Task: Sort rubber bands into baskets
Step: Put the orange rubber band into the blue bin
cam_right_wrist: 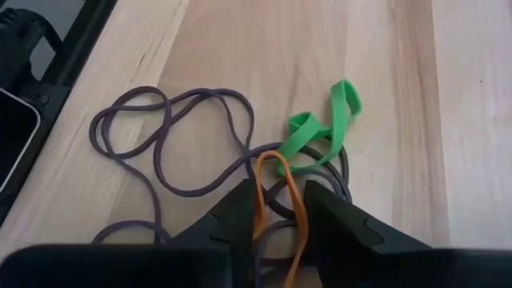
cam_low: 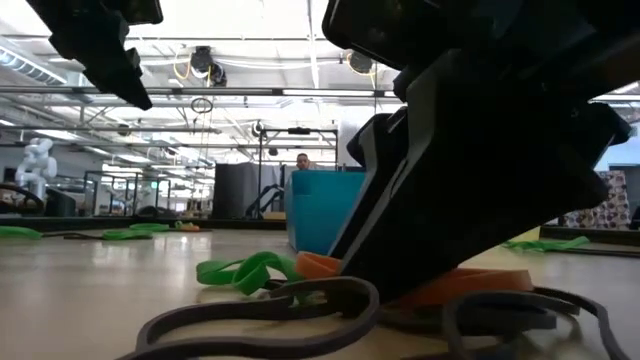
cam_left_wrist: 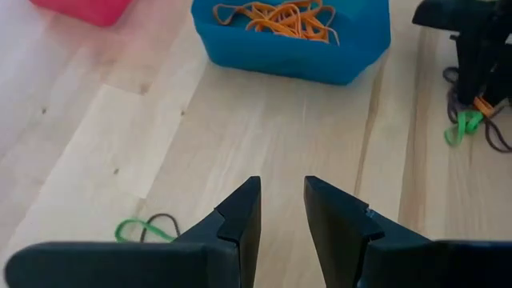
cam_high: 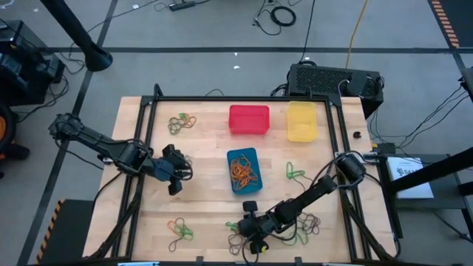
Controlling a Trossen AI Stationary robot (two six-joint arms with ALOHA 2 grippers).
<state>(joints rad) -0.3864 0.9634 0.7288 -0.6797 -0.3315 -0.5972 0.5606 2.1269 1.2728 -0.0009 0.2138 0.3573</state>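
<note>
A tangle of dark rubber bands (cam_low: pixel 300 310) lies nearest the low camera, thin flat loops sprawled on the pale wood-grain counter (cam_high: pixel 207 199) with a green band (cam_low: pixel 245 270) and an orange band (cam_right_wrist: pixel 280 204) caught among them. The right pincer (cam_right_wrist: pixel 278 210) is down at this near-edge pile, its dark fingers closing around the orange band, which runs up between them. To do this step well, it should rise slowly so the limp, clinging loops (the green one overlaps the orange) fall away, then carry the band to the blue basket (cam_high: pixel 243 170), a glossy round-cornered tub at mid-counter already holding orange bands. The red basket (cam_high: pixel 248 119) and yellow basket (cam_high: pixel 301 121) sit at the far side. The left pincer (cam_left_wrist: pixel 280 220) waits left of the blue basket, fingers slightly apart, holding nothing.
</note>
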